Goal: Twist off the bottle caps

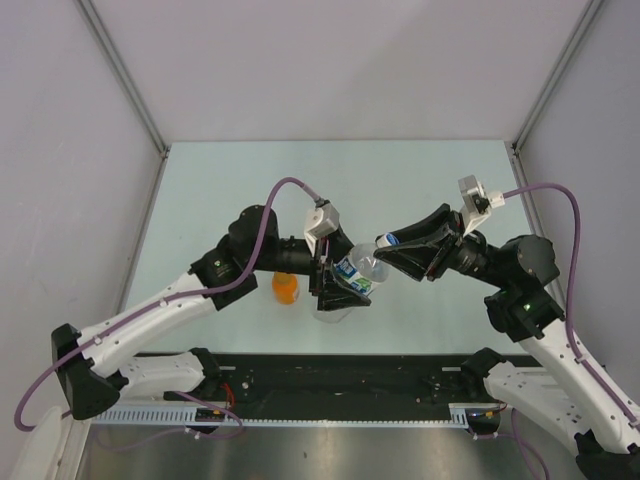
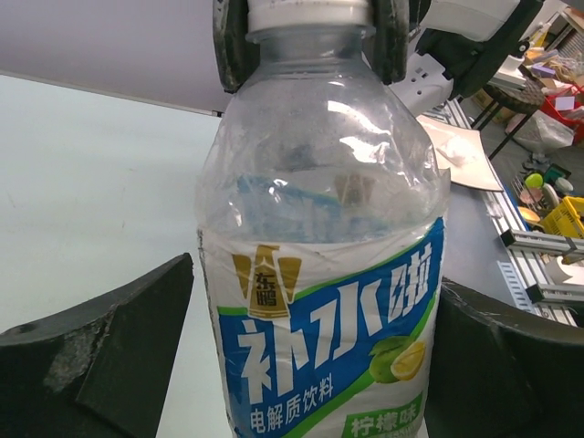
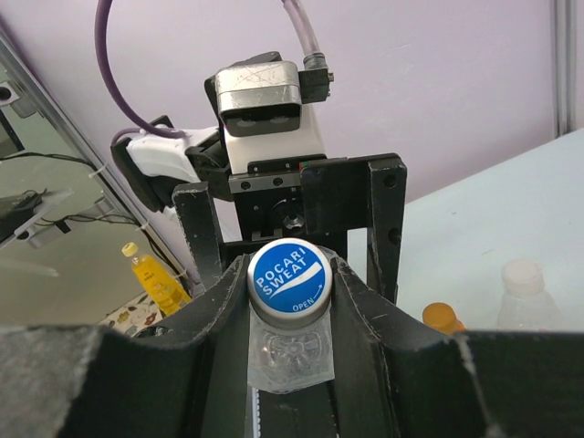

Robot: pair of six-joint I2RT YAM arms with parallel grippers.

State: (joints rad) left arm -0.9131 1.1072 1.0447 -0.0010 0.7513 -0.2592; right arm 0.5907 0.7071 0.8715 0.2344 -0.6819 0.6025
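Note:
The clear bottle with the blue-white label [image 1: 355, 272] [image 2: 319, 274] hangs tilted above the table between both grippers. My right gripper [image 1: 388, 243] [image 3: 289, 292] is shut on its blue cap [image 3: 289, 278]. My left gripper [image 1: 340, 285] [image 2: 317, 283] straddles the labelled body. Its right finger touches the label, while a thin strip of table shows beside its left finger [image 2: 137, 338], so it stands open. On the table stand the short orange bottle [image 1: 287, 288] with its orange cap [image 3: 444, 317] and a clear bottle [image 3: 525, 301] with a white cap [image 3: 524, 272], partly hidden under the left gripper in the top view.
Pale enclosure walls [image 1: 80, 150] close in the table on three sides. A black rail [image 1: 340, 385] runs along the near edge between the arm bases. A yellow bottle [image 3: 155, 278] shows beyond the left wall, and workshop clutter [image 2: 547, 210] lies past the table's right side.

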